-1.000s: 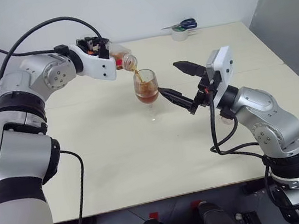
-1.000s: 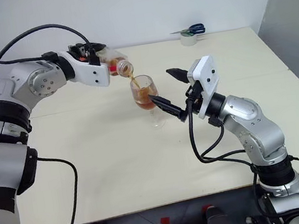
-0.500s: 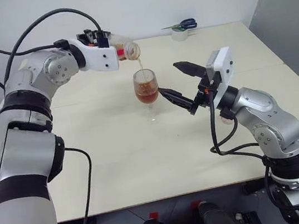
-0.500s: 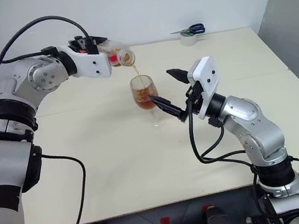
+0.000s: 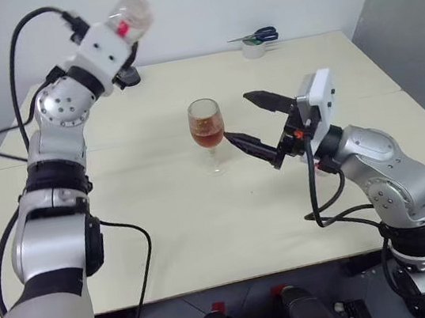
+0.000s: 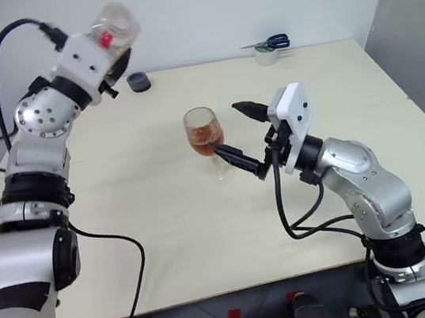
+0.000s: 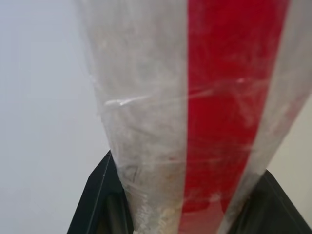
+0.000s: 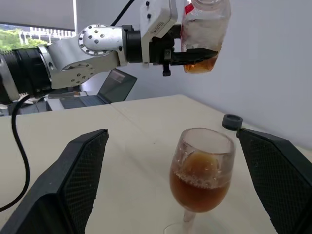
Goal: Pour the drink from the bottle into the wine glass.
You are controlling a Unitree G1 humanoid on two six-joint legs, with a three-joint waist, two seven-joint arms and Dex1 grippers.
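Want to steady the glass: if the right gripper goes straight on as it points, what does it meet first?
Probably the wine glass: it stands straight ahead of the open right gripper, between its fingers' lines.

Off-task stuff on the beige table (image 5: 207,232): blue-handled scissors (image 5: 260,37) sitting on a tape roll (image 5: 254,49), far beyond the right gripper (image 5: 248,118). A small dark cap (image 6: 137,81) lies just below the raised left gripper (image 8: 195,53). Laptop (image 8: 117,84) behind that.

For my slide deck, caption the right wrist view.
Open right gripper flanks the filled wine glass while the left gripper holds the bottle upright.
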